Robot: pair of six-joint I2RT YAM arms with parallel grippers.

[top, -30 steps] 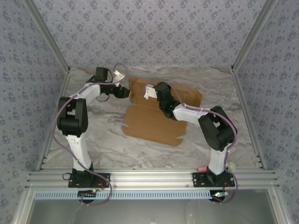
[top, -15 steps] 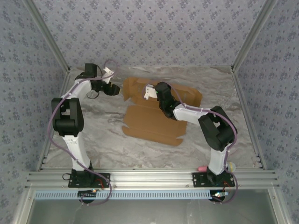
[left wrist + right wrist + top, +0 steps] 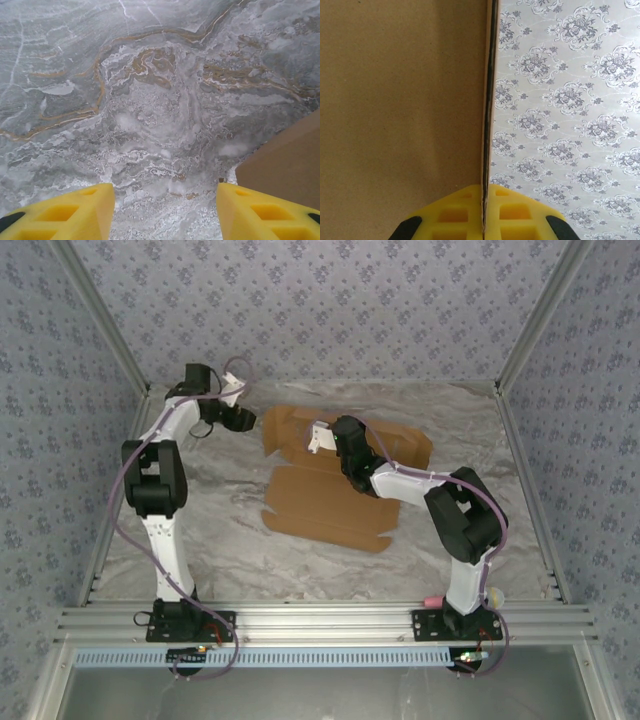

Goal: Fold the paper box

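The paper box (image 3: 330, 505) is a large flat brown cardboard sheet lying mid-table, with its far part raised. My right gripper (image 3: 332, 432) is shut on an upright edge of that raised panel. In the right wrist view the yellow fingers (image 3: 450, 217) pinch the thin edge, with the brown panel (image 3: 400, 100) to the left and wallpaper behind. My left gripper (image 3: 249, 421) hovers just left of the sheet's left flap, open and holding nothing. In the left wrist view its yellow fingers (image 3: 75, 215) stand wide apart over marble, with a cardboard corner (image 3: 290, 165) at the right.
The marble table top (image 3: 220, 510) is bare left of the sheet. A pink toy microphone (image 3: 434, 600) and a pale ball (image 3: 490, 595) lie by the right arm's base. Patterned walls and metal posts enclose the table on three sides.
My left gripper has drawn back to the left and farther away, off the sheet's left flap. That flap now reaches a little farther left. The right arm has stayed still.
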